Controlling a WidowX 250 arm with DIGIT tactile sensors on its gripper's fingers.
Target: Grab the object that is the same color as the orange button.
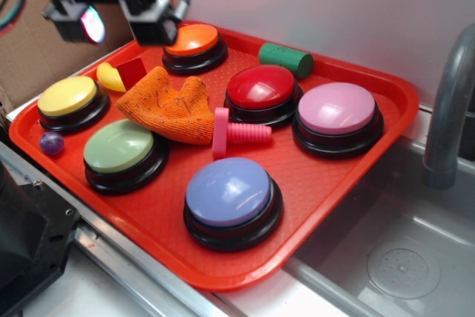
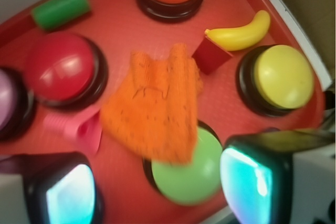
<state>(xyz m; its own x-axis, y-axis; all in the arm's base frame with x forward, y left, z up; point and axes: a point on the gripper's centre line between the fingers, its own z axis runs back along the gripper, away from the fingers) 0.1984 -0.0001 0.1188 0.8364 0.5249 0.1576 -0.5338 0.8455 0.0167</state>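
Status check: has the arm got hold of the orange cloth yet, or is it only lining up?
Nothing is grabbed yet. The orange cloth lies crumpled on the red tray, partly over the green button in the wrist view. The gripper hangs open above the tray's back left, near the orange button, with the cloth between its fingers in the wrist view. Left: descend, close, lift.

We note a red tray (image 1: 375,146) carrying red (image 1: 261,87), pink (image 1: 337,108), blue (image 1: 228,191), green (image 1: 119,145) and yellow (image 1: 67,96) dome buttons. Also on it: green cylinder (image 1: 286,59), pink screw (image 1: 239,133), banana (image 2: 242,33), red block (image 2: 211,56), purple ball (image 1: 51,143). Sink (image 1: 401,257) at right.
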